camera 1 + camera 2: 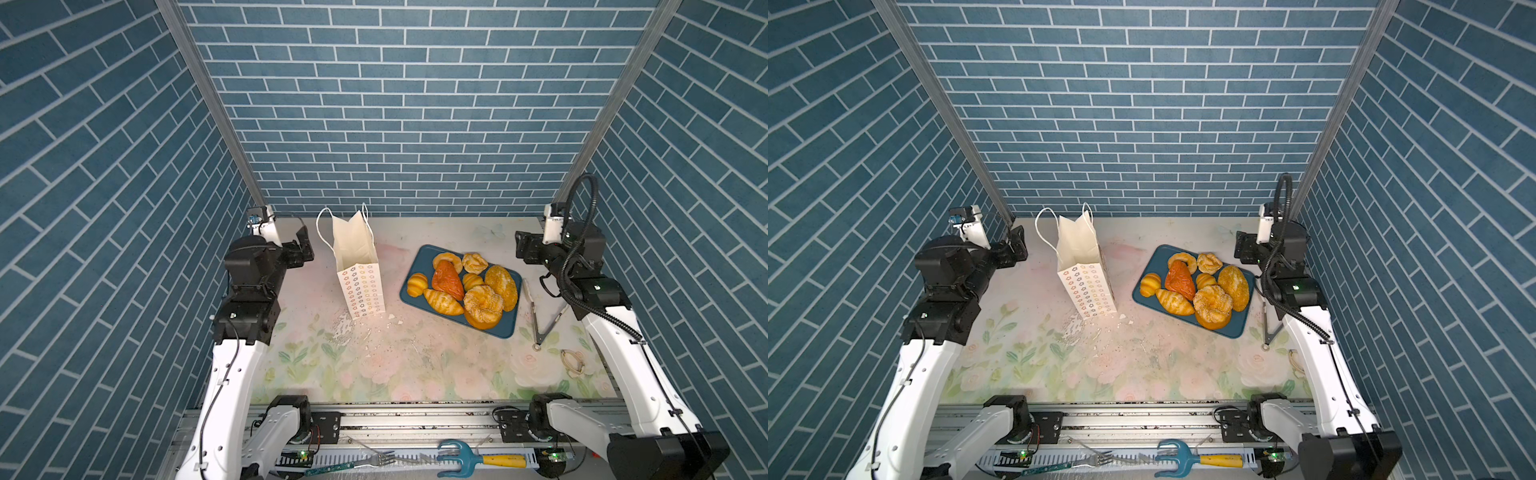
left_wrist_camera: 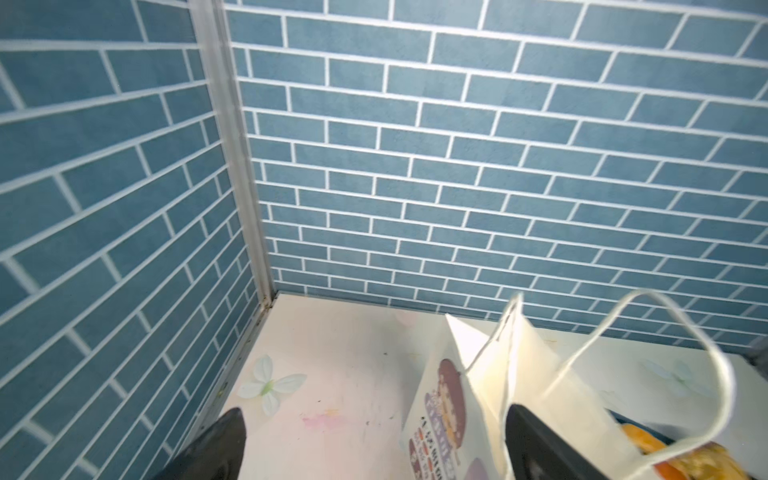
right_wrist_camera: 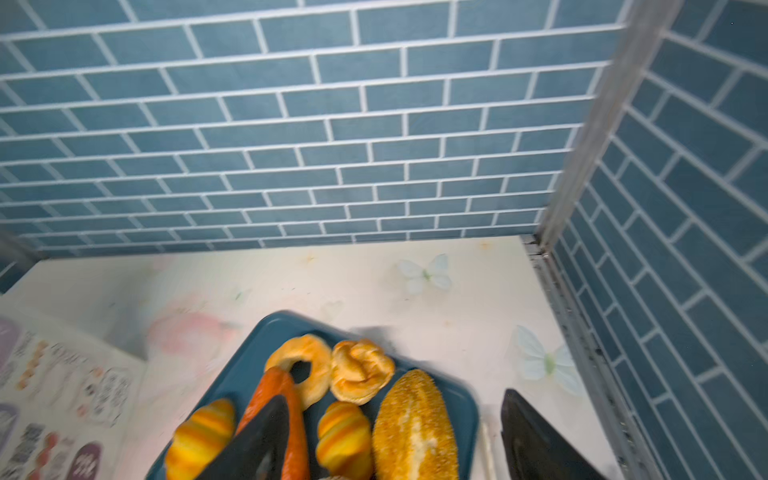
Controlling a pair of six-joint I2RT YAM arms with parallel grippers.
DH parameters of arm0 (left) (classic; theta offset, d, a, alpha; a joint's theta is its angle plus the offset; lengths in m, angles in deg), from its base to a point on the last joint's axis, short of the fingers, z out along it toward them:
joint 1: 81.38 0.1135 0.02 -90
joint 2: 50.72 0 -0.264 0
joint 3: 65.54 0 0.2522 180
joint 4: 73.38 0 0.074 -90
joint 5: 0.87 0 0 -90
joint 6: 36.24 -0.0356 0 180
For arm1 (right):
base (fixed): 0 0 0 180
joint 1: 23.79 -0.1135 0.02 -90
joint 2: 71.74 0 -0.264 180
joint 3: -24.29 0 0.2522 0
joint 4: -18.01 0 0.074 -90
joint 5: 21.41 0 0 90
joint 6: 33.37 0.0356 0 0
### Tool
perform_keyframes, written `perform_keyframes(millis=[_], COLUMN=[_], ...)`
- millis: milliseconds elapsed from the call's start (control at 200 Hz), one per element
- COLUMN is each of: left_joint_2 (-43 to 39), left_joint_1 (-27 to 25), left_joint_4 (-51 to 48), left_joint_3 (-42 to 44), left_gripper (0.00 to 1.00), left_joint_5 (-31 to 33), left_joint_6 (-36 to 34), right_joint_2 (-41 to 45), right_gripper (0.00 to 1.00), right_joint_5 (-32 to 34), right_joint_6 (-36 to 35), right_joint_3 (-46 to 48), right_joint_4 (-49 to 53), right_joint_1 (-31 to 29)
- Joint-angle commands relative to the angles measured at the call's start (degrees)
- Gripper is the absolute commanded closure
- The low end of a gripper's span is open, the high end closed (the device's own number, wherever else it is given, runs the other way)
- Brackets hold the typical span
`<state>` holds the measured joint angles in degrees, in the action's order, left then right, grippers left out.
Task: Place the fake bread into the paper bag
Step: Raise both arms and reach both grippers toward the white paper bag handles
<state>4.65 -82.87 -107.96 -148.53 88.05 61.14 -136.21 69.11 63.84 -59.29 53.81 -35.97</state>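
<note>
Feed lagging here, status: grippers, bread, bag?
Left gripper, right gripper open, empty. Fake bread all on tray; paper bag upright, mouth open. Tongs beside tray, not blocking.

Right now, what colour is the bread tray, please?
Dark blue tray; clearest in a top view.

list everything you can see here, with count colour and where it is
table: one, pale floral
paper bag: one, white, flower outlines, upright left of centre
tray: one, dark blue, right of the bag
fake bread: about nine, golden-orange, one reddish-brown, on the tray
tongs: one, metal, right of the tray
fork: one, silver, front rail
hand rake: one, blue, yellow handle, front rail
left gripper: one, black, open, left of the bag
right gripper: one, black, open, near the tray's far right corner
</note>
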Motion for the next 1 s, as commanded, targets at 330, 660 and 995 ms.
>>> perform_keyframes(millis=[330,660,995], left_joint_2=[19.4,23.5,23.8], left_joint_1=[-0.2,-1.6,-1.6], left_joint_4=[-25.3,-27.1,-27.8], left_joint_3=[-22.4,-24.6,-23.8], left_gripper=[0.18,0.57,0.78], left_joint_5=[-13.7,-16.0,-16.2], left_joint_6=[2.7,2.3,2.3], right_joint_2=[-17.9,-32.7,-49.1], right_gripper=[0.36,0.40,0.47], right_joint_5=[-12.9,-17.1,-17.4], right_joint_6=[-3.7,-10.6,-12.3], right_joint_3=[-21.8,-38.7,-60.0], right_joint_4=[13.4,16.0,19.5], right_joint_1=[-21.2,-31.5,-34.1])
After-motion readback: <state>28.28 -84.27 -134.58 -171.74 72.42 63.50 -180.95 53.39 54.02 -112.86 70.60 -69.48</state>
